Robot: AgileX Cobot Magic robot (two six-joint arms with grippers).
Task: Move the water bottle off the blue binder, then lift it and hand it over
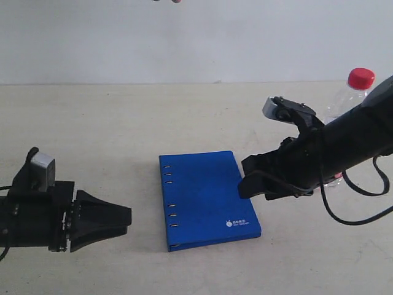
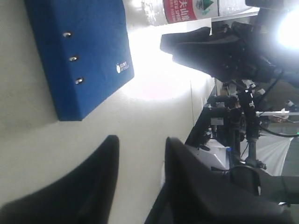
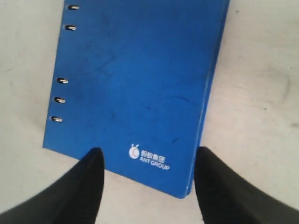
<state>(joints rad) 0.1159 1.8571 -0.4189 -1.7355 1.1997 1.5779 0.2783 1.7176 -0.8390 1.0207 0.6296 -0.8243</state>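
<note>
The blue binder [image 1: 206, 196] lies flat in the middle of the table with nothing on it; it also shows as the binder [image 2: 79, 51] and the binder [image 3: 135, 84], logo facing up. The water bottle [image 1: 361, 78] stands upright on the table at the far right, off the binder, mostly hidden behind my right arm; its label [image 2: 191, 9] shows in the left wrist view. My right gripper [image 1: 242, 178] [image 3: 149, 151] hovers open over the binder's right front corner, holding nothing. My left gripper [image 1: 128, 221] [image 2: 140, 140] is open and empty, left of the binder, pointing towards it.
The beige table [image 1: 123, 123] runs back to a white wall. My right arm's cable [image 1: 344, 218] loops down over the table at the right. Beyond the table edge, the left wrist view shows a stand with equipment [image 2: 243, 116].
</note>
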